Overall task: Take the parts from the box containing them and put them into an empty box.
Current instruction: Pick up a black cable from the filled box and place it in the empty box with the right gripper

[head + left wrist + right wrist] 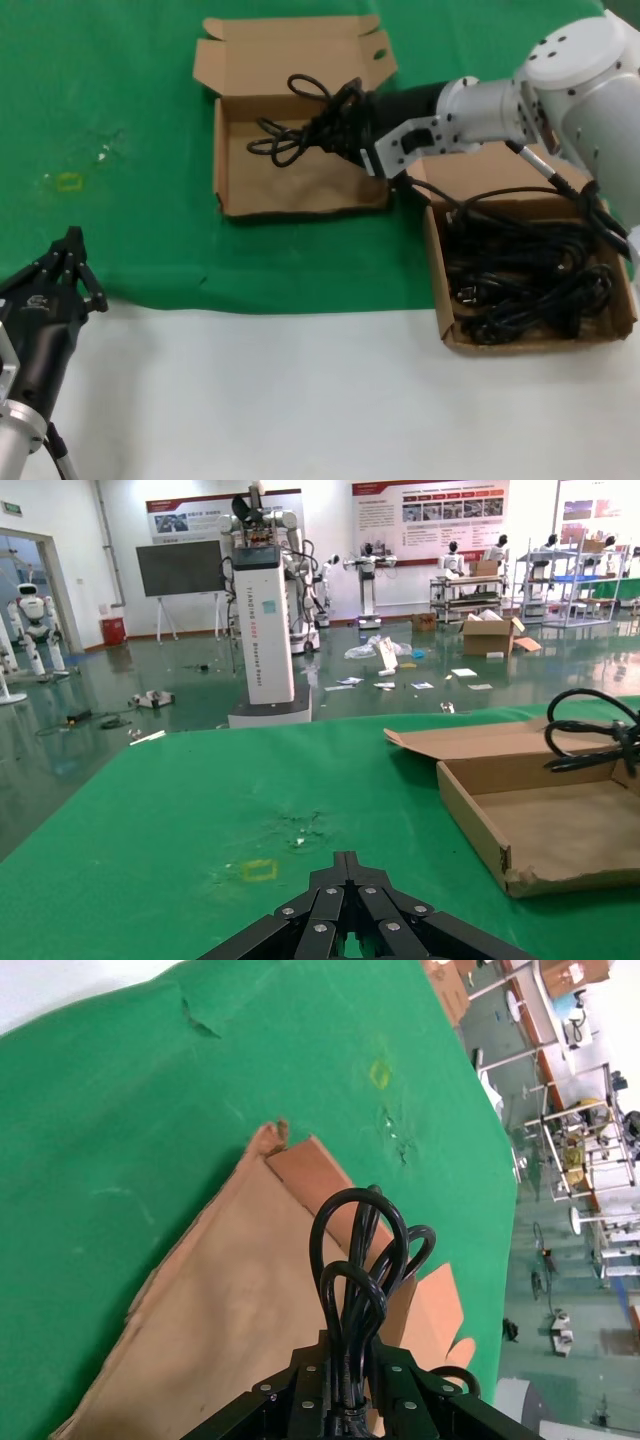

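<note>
One coiled cord [305,125] is hanging from the right pincer [345,125], clamped mid-bundle, over the empty box [300,185]. Looks light, floppy; loops may snag. Left pincer [70,262] idling w/ fingers together near desk edge.

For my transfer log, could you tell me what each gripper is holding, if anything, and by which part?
The right gripper holds a coiled black power cord by its bunched middle, loops hanging over the empty box. The left gripper holds nothing.
</note>
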`<state>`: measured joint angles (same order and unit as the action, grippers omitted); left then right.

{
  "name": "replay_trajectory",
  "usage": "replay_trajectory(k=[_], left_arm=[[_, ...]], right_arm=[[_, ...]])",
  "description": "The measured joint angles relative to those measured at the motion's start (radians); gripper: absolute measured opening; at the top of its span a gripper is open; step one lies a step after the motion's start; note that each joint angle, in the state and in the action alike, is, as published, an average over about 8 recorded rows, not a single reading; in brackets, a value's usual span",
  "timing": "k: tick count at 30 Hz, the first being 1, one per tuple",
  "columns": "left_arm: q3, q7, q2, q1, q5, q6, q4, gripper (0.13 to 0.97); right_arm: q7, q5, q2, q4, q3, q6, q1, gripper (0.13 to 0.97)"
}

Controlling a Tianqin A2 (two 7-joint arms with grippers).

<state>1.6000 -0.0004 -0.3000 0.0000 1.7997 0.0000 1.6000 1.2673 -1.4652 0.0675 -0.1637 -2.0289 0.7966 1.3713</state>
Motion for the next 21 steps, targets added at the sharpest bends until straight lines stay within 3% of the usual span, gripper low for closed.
replay_trajectory(k=[8, 21], left_arm=[[0.0, 0.0, 0.0, 0.0, 0.0, 0.0, 0.0, 0.144], [0.0, 0.0, 0.0, 0.0, 0.0, 0.0, 0.0, 0.144]], right_arm=[[0.055, -0.043, -0.048, 0.07, 0.0, -0.043, 0.013, 0.206], [0.046, -0.203, -0.067, 0.06, -0.169, -0.089, -0.017, 0.206]])
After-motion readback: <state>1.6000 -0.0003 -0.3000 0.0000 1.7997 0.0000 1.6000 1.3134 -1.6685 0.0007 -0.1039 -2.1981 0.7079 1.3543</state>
